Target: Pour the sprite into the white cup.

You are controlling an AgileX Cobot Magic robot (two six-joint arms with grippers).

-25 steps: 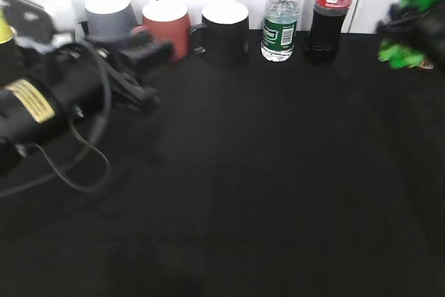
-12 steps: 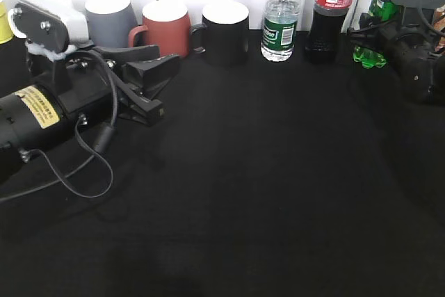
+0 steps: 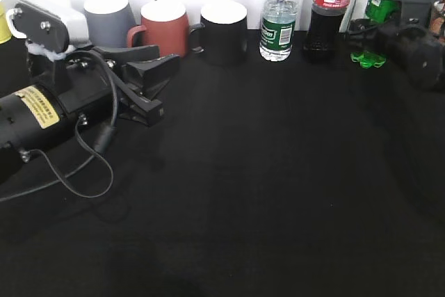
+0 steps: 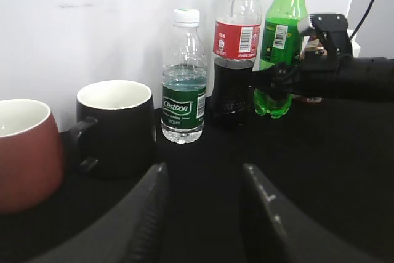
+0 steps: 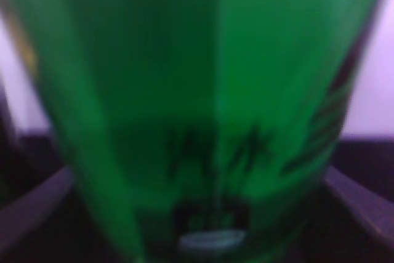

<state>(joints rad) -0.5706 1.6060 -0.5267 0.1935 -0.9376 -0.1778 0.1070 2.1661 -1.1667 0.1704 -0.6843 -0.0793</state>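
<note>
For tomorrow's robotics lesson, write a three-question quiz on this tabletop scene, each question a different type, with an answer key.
1. True or false: the sprite stands upright beside the cola bottle.
2. Which arm's gripper is at the sprite? A) left B) right
3. Fill in: the left gripper has its jaws ____.

Key:
1. True.
2. B, the right gripper; its wrist view is filled with green plastic.
3. Open, with nothing between them; the black mug and water bottle lie ahead.
</note>
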